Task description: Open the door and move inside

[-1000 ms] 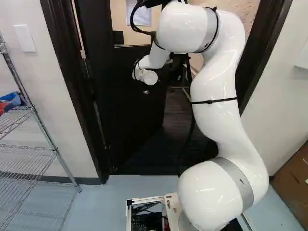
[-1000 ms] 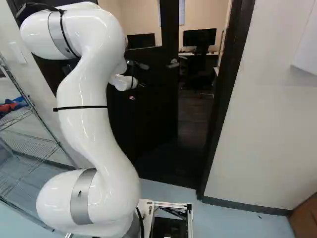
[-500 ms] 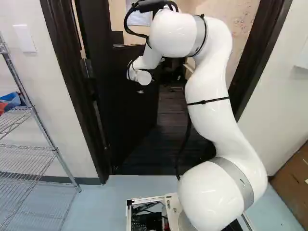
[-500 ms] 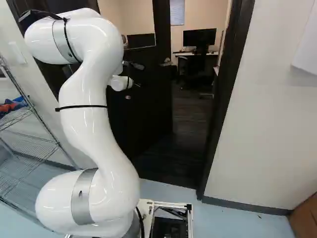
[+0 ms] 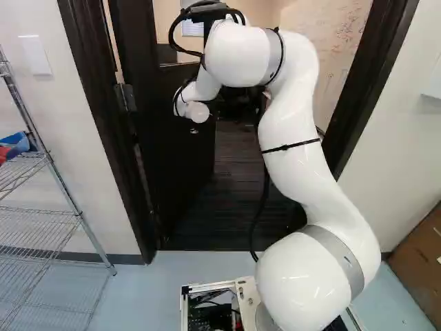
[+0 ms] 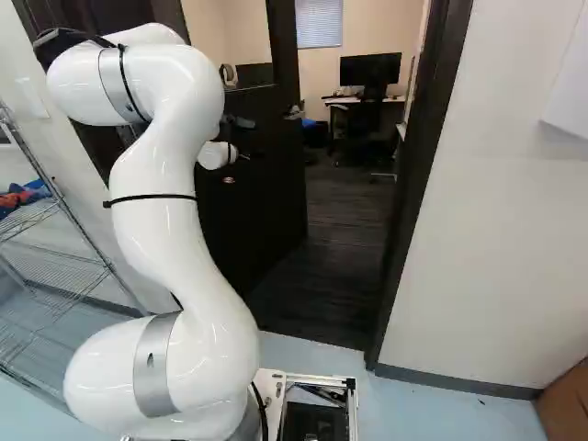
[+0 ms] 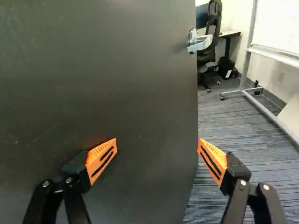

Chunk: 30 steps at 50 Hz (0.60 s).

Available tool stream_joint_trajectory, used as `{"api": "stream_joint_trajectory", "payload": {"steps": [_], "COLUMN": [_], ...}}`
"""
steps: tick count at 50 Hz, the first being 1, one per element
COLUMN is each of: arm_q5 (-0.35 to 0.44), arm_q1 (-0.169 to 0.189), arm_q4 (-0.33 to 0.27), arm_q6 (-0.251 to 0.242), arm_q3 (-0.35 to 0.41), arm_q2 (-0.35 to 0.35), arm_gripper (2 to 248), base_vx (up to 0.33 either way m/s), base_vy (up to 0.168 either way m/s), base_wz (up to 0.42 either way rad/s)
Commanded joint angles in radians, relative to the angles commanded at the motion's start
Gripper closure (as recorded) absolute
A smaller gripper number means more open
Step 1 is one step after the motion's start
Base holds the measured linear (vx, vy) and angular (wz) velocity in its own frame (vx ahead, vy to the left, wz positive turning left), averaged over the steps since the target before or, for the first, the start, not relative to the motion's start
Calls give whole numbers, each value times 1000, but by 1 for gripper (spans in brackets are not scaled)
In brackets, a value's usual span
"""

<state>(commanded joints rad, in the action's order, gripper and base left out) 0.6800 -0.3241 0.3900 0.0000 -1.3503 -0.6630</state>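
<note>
Dark door panel [image 5: 179,165] stands partly open in the left base view, swung into the room beyond—white jointed arm [image 5: 293,138] reaching to it, silver wire shelf [image 5: 81,219] at left. Right base view: black monitor [image 6: 370,70] on a desk [image 6: 344,100], past the doorway. Wrist view: black gripper with orange pads [image 7: 157,143] spread wide, grasping nothing—one finger before the door's face, the other past its free edge. Silver lever handle [image 7: 201,43] ahead, near that edge; touch unclear.
</note>
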Motion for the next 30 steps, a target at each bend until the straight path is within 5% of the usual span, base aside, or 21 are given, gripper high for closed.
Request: {"api": "stream_joint_trajectory", "payload": {"steps": [30], "arm_q5": [0], "arm_q1": [-55], "arm_q4": [-88], "arm_q6": [0], "arm_q3": [-47], "arm_q2": [-34], "arm_gripper": [3], "base_vx": [0], "base_vy": [0], "base_wz": [0]}}
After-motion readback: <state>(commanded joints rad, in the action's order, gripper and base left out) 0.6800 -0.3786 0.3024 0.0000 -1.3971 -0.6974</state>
